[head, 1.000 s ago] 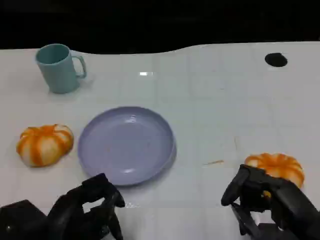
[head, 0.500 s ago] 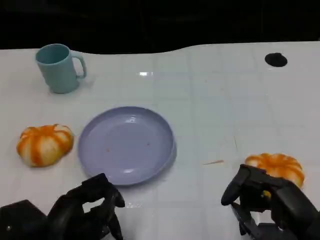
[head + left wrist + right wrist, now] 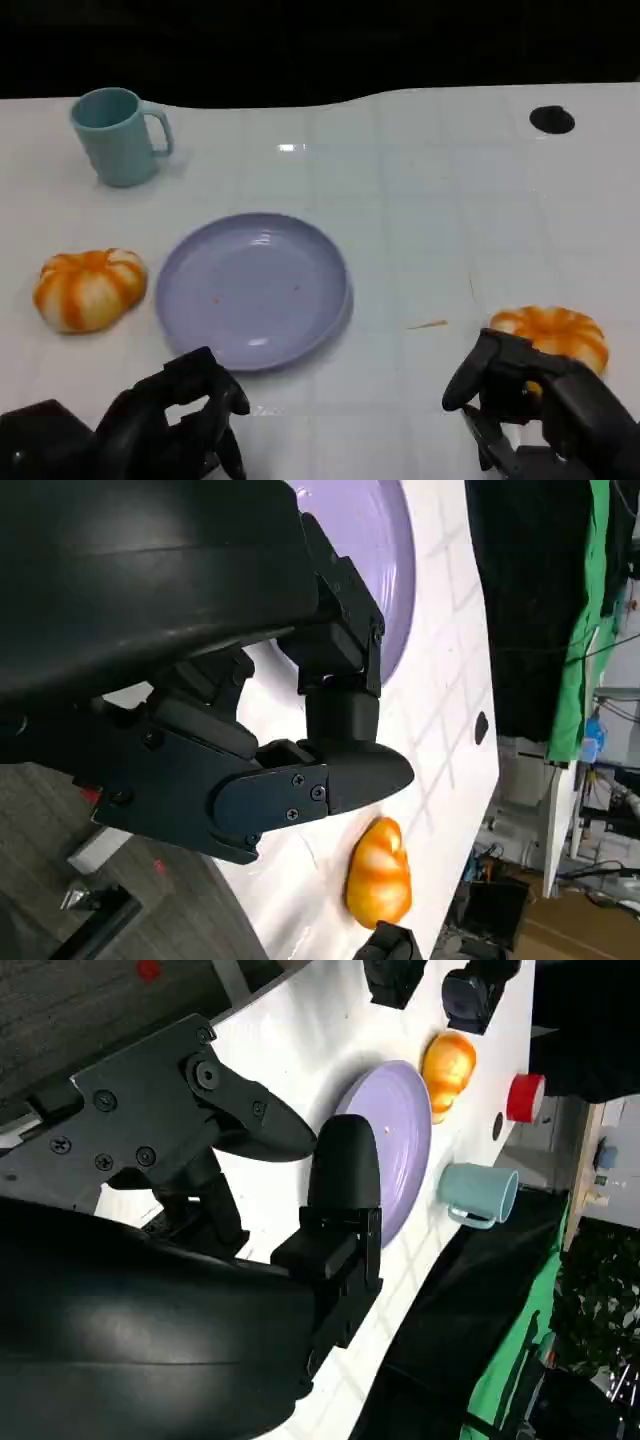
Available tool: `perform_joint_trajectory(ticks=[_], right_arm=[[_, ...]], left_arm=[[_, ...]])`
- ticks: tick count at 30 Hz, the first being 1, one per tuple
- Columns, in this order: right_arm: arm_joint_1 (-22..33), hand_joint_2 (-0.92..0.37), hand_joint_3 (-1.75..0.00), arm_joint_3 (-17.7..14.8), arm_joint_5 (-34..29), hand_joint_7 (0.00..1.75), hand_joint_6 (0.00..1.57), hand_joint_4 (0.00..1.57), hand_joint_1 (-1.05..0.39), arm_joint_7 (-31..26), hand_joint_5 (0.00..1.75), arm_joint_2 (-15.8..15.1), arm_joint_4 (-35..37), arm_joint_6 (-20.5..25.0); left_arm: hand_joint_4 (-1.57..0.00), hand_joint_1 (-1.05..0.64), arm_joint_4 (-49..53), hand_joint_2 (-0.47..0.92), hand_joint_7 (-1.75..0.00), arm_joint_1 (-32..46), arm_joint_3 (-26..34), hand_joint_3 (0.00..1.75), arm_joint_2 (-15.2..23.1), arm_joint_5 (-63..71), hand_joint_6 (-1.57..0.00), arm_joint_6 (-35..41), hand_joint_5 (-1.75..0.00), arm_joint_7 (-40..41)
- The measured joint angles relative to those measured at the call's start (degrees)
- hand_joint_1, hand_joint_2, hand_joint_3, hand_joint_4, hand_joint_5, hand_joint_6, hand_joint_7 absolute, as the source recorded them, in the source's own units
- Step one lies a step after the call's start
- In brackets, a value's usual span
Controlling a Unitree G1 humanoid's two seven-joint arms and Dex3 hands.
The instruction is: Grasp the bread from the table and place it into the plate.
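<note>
Orange and white, round like a small pumpkin: left bread [image 3: 88,290], at the far left of the table [image 3: 420,200]. Sits just beside the plate [image 3: 252,290], not touching it. Teal cup [image 3: 115,135] further back, well apart from both.

Lower down, near the front edge: left hand [image 3: 172,425]. Holds nothing, fingers bent a little with hardly a gap between them. Lies in front of the plate, with the left bread off to its left and further back.

Over to the right: right bread [image 3: 552,335], same colours, well apart from the plate. Looks about round, only a bit wider than deep, so no real long side to line up with.

Right in front of it: right hand [image 3: 540,410]. Holds nothing too, fingers nearly closed and raised toward the bread. Hides the near edge of the bread in the head view; cannot tell if touching.

Looks like the closer pair: right hand and right bread, much nearer than left hand and left bread. Probably needs only a short reach forward and a bit to the right to close on it, then a carry leftward to the plate.
</note>
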Motion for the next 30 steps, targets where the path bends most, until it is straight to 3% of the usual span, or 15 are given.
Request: perform_joint_trajectory(ticks=[4,7,16,23,30], right_arm=[[0.00,-0.60,-1.13,0.00,0.00,1.42,0.53,0.74,-0.10,0.00,1.75,0.00,0.00,-0.03],[0.00,-0.55,-1.20,-0.01,-0.03,1.34,0.55,0.65,-0.09,-0.11,1.75,0.00,0.01,-0.39],[-0.08,-0.33,-1.32,-0.23,-3.95,1.17,0.54,0.52,-0.01,-2.31,1.49,-0.67,-0.01,-6.58],[-0.15,-0.29,-1.18,-1.15,-10.48,1.04,0.51,0.46,-0.04,-4.24,1.38,-3.12,-1.51,-8.91],[-0.50,-0.36,-0.87,-1.48,-22.23,0.62,0.57,0.41,-0.14,-8.35,0.96,-6.38,-2.49,-11.38]], left_arm=[[-0.81,-0.70,0.00,0.92,-1.63,0.00,0.00,0.62,0.00,0.00,-0.62,0.02,-1.75,0.00],[-0.81,-0.69,0.00,0.92,-1.63,0.00,0.00,0.63,0.00,0.04,-0.61,0.01,-1.75,0.00],[-0.82,-0.69,0.00,0.92,-1.64,0.00,0.00,0.64,0.00,0.05,-0.61,-0.02,-1.75,0.00],[-0.82,-0.70,0.00,0.92,-1.64,0.01,-0.01,0.62,0.00,0.05,-0.62,-0.08,-1.75,-0.01],[-0.81,-0.70,0.00,0.92,-1.63,0.04,-0.04,0.63,0.00,0.26,-0.61,-0.09,-1.75,0.00]])
